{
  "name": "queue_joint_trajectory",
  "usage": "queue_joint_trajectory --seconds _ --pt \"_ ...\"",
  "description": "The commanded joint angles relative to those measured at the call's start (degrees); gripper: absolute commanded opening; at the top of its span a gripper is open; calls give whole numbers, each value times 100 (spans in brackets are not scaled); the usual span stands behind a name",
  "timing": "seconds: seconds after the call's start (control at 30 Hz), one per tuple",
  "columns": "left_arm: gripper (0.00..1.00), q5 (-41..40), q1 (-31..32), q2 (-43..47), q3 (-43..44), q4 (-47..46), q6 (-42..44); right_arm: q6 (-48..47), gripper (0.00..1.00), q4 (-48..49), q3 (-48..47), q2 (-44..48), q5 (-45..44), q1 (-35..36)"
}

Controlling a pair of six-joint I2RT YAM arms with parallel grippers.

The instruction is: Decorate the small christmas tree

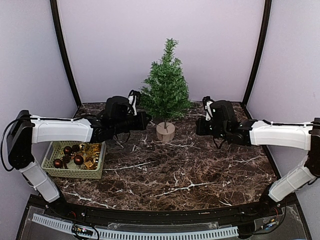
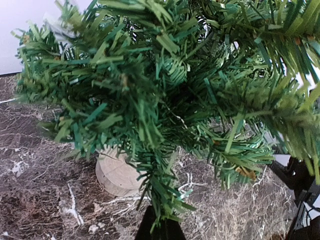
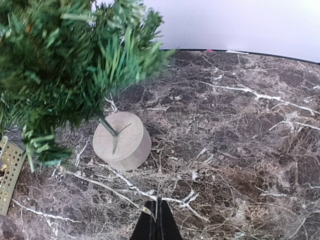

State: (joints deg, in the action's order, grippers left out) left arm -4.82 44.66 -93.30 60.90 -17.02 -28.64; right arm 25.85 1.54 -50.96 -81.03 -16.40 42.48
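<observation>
Left gripper (image 1: 146, 120) is clenched, its closed fingertips (image 2: 160, 231) pushed into the lowest boughs on the left side of the small christmas tree (image 1: 166, 87). A drooping branch tip hangs right at those fingertips in the left wrist view, but whether any needles are pinched between them cannot be told; no ornament shows in the grip. The tree stands upright toward the back of the marble table (image 1: 200, 170), its long axis vertical, its thin trunk set in a round pale stump base (image 1: 165, 132) that sits just below and to the right of the left gripper. The right gripper (image 1: 199, 126) is also clenched and holds a thin string; it hovers on the tree's opposite side, near but clear of the foliage, facing the stump across bare marble. So the tree lies between the two grippers, with the left one in contact and the right one apart. The relation that matters for the coming move is probably the other one: the green basket (image 1: 75, 174) of ornaments (image 1: 75, 155), brown balls and gold pieces, lies well apart from the tree, at the near left of the table under the left forearm. The left arm is far nearer to it, so fetching a piece likely means drawing that gripper back out of the boughs, then down and toward the near left.
</observation>
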Motion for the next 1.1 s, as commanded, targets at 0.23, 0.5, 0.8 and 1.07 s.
queue_joint_trajectory --seconds 0.23,0.5,0.8,1.07 --pt "0 416 -201 549 -16 454 652 -428 0 -368 -544 465 504 58" --pt "0 464 -219 467 119 484 744 -753 0 -617 -894 437 1023 333" --pt "0 463 -266 492 81 545 729 -826 0 -449 -870 562 1561 366" --pt "0 465 -279 488 144 455 773 -790 0 -807 -785 462 1669 434"
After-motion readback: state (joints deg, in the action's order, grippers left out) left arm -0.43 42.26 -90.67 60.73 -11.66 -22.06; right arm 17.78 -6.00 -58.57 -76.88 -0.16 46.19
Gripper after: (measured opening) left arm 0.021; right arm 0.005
